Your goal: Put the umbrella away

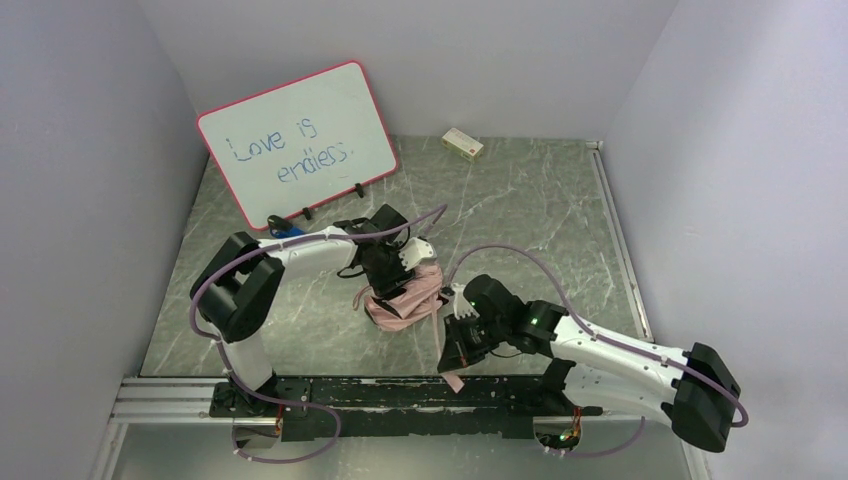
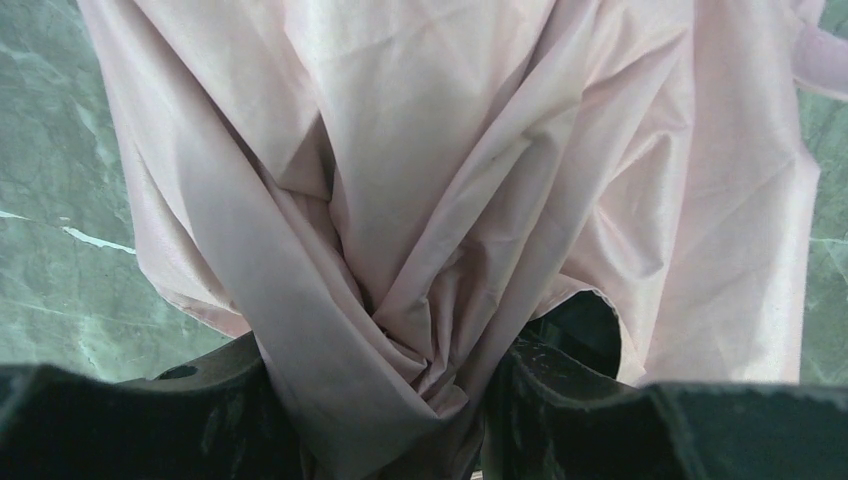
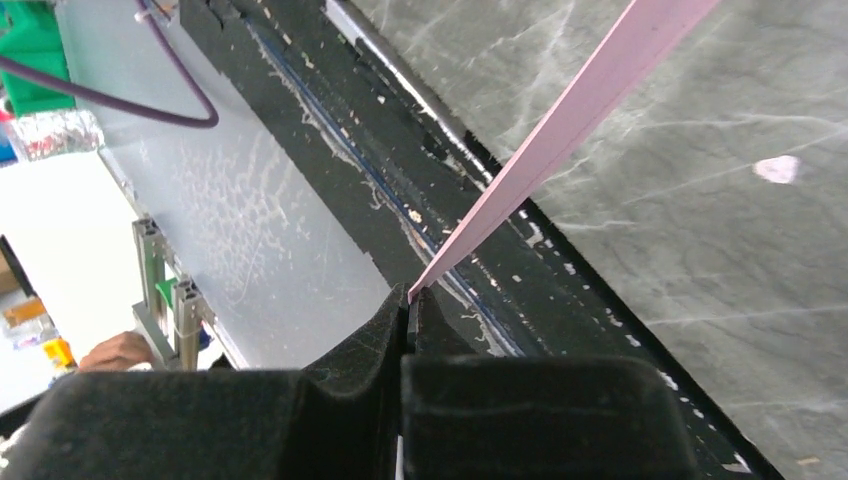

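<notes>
The umbrella [image 1: 405,300] lies folded up in the middle of the marble table, a crumpled pale pink bundle. My left gripper [image 1: 393,266] comes at it from the far left and is shut on a bunch of its canopy. In the left wrist view the pink folds of the umbrella [image 2: 450,180] fill the frame, pinched in my left gripper [image 2: 400,400]. My right gripper [image 1: 456,352] sits just near-right of the bundle, shut on the pink strap [image 3: 560,140]. The strap runs taut from my right gripper [image 3: 408,300] back to the bundle. Handle and shaft are hidden.
A pink-framed whiteboard [image 1: 300,140] leans at the back left, with a blue object [image 1: 285,228] at its foot. A small box [image 1: 462,144] lies by the back wall. The black base rail [image 1: 400,395] runs along the near edge. Walls close in on both sides.
</notes>
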{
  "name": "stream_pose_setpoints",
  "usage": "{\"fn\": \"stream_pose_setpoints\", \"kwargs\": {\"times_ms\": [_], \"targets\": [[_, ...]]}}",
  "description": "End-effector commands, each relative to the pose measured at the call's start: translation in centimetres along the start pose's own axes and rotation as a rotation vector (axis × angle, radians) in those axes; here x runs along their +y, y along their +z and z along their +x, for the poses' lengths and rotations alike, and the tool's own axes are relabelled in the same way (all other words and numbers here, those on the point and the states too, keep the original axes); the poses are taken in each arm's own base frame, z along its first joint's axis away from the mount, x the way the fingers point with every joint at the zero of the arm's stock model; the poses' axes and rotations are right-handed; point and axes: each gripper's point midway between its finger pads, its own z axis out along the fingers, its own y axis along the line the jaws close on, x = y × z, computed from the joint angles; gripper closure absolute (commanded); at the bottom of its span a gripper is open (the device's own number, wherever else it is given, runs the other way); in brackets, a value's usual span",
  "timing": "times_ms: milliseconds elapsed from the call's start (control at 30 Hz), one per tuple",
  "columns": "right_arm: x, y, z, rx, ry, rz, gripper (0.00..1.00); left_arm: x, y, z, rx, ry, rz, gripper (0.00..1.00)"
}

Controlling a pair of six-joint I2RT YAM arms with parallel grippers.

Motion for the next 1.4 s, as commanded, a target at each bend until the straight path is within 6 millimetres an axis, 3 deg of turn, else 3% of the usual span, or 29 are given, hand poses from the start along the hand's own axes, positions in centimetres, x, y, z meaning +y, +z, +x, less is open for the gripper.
{"fn": "stream_pose_setpoints", "kwargs": {"times_ms": [0,133,500,867,1000,1133,1267,1367], "targets": [[2.0,0.0,3.9,0.165,0.003,-0.105,1.00,4.0,0.5,0.7,0.042,-0.040,-0.157,0.95],[2.1,0.1,5.3,0.216,-0.017,-0.083,1.00,5.1,0.3,0.8,0.057,-0.043,-0.205,0.95],[0.8,-0.4,7.0,0.263,-0.007,0.023,1.00,9.4,-1.0,0.9,0.077,-0.103,-0.378,0.95],[1.4,-1.3,7.9,0.266,0.015,-0.007,1.00,11.0,-1.4,1.9,0.096,-0.127,-0.444,0.95],[2.2,-1.7,6.5,0.178,0.035,-0.014,1.00,10.8,-1.3,1.9,0.083,-0.115,-0.432,0.95],[-0.5,-1.6,4.2,0.072,0.058,0.190,1.00,10.4,-1.4,1.7,0.050,-0.106,-0.418,0.95],[-1.1,-1.8,1.9,-0.038,0.092,0.268,1.00,10.3,-1.4,1.9,0.050,-0.094,-0.419,0.95],[1.6,-2.1,0.2,-0.119,0.079,0.137,1.00,10.4,-1.4,2.2,0.055,-0.089,-0.429,0.95]]}}
